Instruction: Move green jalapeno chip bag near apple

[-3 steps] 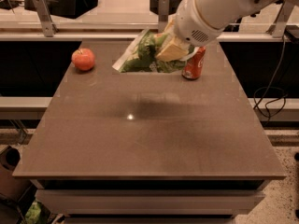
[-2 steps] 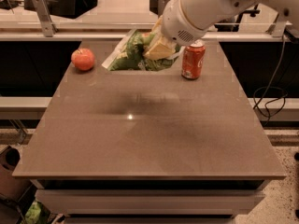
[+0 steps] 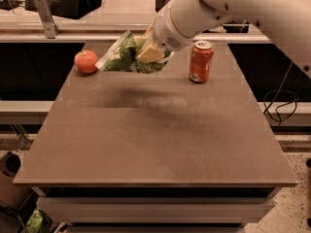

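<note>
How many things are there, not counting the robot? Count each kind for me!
apple: 1
green jalapeno chip bag: 1, held by the gripper just above the far part of the table, next to the apple
soda can: 1
Total: 3

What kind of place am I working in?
Probably a robot test lab: plain table, floor cable, staged soda can. The end effector holds the green jalapeno chip bag near the apple.

One high camera faces across the table from its near edge, jaws gripping the chip bag upper-centre.
</note>
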### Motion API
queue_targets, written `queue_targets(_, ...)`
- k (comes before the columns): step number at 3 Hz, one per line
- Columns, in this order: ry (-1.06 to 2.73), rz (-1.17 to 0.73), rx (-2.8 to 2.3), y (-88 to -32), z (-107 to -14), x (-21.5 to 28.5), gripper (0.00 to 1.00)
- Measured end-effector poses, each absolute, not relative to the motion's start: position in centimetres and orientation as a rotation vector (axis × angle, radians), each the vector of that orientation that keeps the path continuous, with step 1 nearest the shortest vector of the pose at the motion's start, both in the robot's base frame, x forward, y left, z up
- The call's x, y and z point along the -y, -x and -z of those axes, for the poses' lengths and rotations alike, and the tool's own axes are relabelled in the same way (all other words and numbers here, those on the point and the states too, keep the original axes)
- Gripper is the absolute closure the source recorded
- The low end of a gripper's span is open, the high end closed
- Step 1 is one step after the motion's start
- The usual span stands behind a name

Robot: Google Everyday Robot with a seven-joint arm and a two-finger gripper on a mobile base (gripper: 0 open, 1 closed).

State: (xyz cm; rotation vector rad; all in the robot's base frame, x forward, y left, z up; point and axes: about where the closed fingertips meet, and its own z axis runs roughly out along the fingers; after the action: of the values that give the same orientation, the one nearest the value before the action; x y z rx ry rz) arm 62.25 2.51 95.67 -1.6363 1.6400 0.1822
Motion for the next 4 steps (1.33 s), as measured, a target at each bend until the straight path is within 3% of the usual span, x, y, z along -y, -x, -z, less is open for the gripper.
queue_targets(4, 1.589, -0.243, -1.569, -66.2, -93.0, -6.2, 1.0)
